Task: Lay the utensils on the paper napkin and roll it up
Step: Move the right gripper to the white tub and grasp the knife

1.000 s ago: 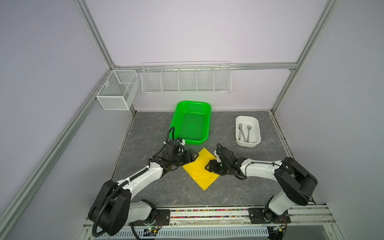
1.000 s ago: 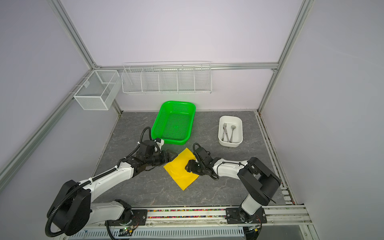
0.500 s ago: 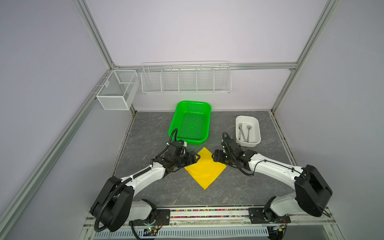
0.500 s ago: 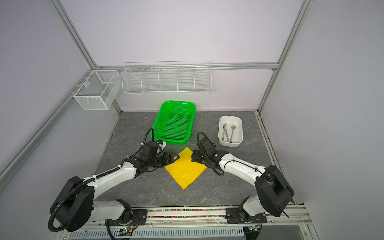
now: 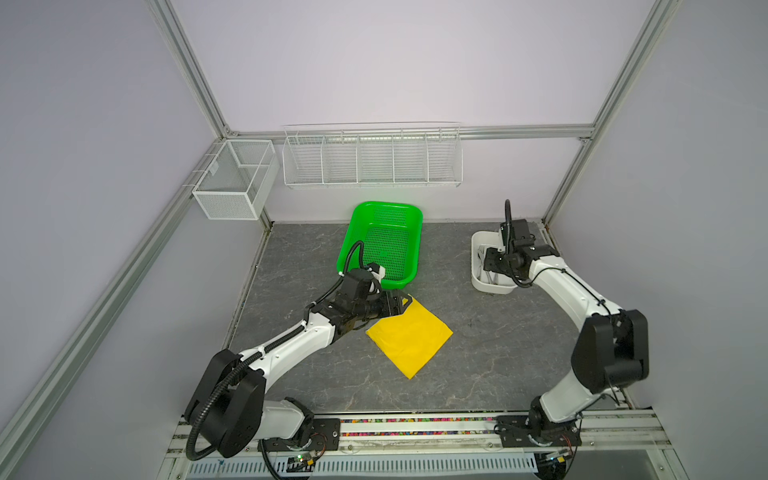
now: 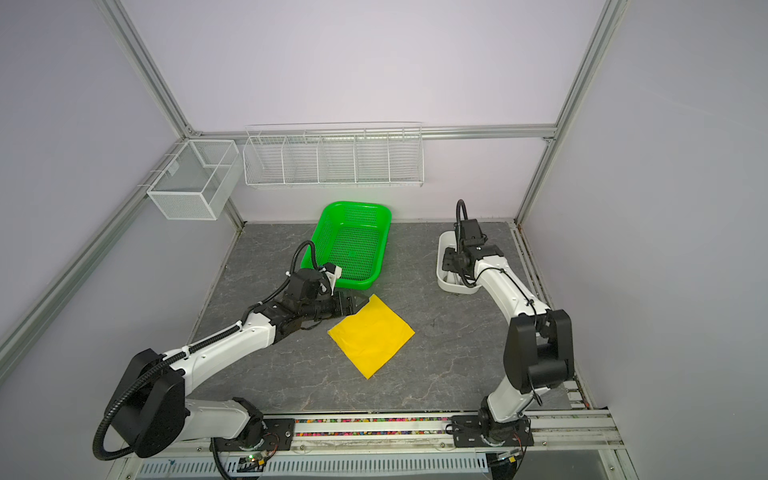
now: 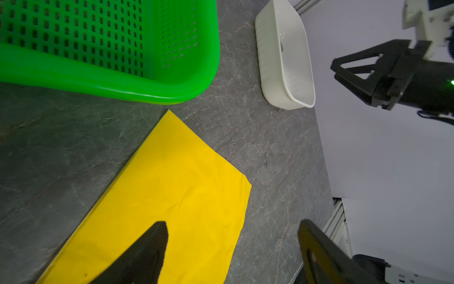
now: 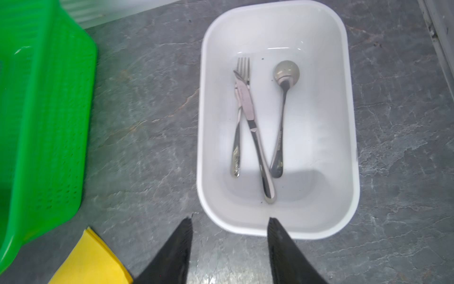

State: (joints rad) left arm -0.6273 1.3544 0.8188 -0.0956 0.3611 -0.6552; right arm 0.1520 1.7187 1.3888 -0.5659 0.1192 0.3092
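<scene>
1. Right wrist view: a white oblong plastic tub (image 8: 351, 137) stands on the grey stone-patterned table (image 8: 147, 110). It holds the slim silver metal utensils (image 8: 250, 123): a fork (image 8: 237, 142), a knife (image 8: 256, 147) lying across the fork's neck, and a round-bowled spoon (image 8: 282, 115) whose handle end sits close beside the knife's handle. The right gripper (image 8: 229, 219) hovers at the tub's near short end. Its fingers (image 8: 177, 246) are spread apart, with only table and tub rim between them. The utensils lie beyond the tips and apart from them, the knife's handle end nearest. A bright green perforated plastic basket (image 8: 56, 123) stands beside the tub, and a corner of the bright yellow thin paper napkin (image 8: 93, 260) shows near it.
2. Left wrist view: the napkin (image 7: 172, 196) lies flat on the table, one corner pointing at the basket's (image 7: 122, 91) rim, near it but apart. The left gripper (image 7: 231, 222) has its fingers (image 7: 147, 253) spread wide. One shows over the napkin, the other over table past the napkin's edge; neither touches the paper. The tub (image 7: 270, 78) stands farther off, its wall hiding most of its contents.
3. Both top views: the napkin (image 5: 409, 336) lies mid-table in front of the basket (image 5: 401, 284), whose perforated floor is in full view. The left gripper (image 5: 401, 306) sits at the napkin's corner nearest the basket, fingers parted. The right gripper (image 5: 490, 264) is over the tub (image 5: 492, 287), well apart from the napkin, and covers most of the utensils. A white wire rack (image 5: 372, 158) and a small white mesh box (image 5: 232, 183) hang on the frame behind.
</scene>
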